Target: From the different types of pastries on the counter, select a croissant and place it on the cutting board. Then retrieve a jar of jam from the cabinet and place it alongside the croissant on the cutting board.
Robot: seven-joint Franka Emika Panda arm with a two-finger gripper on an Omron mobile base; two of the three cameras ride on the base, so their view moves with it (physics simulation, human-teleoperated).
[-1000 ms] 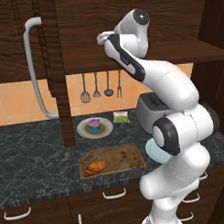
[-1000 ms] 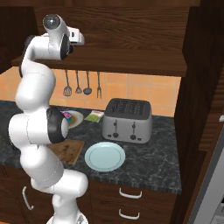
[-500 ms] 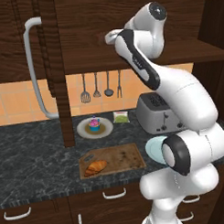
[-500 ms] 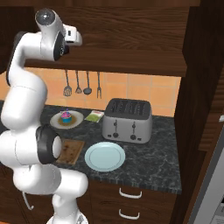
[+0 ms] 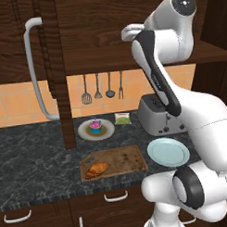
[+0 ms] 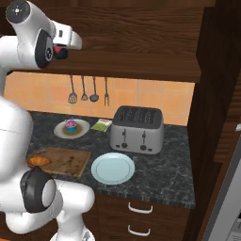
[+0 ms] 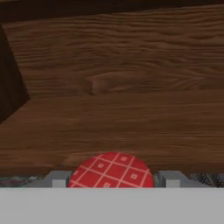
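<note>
Pincer (image 7: 112,178) pinches the jam jar (image 7: 112,170) beside the cabinet (image 7: 113,87); croissant (image 5: 97,170) on cutting board (image 5: 128,157).

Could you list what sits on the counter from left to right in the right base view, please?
croissant on the cutting board → cupcake → green packet → pale blue plate → toaster

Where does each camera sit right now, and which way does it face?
Left base view: behind the arm's left, facing the counter; arm rises at right.
Right base view: behind the arm's right, facing the toaster; arm at left, gripper up by the cabinet.
Hand view: on the hand, facing cabinet wood; a red checked lid sits between the fingertips.
Both base views share the board, croissant, cupcake and plate.
</note>
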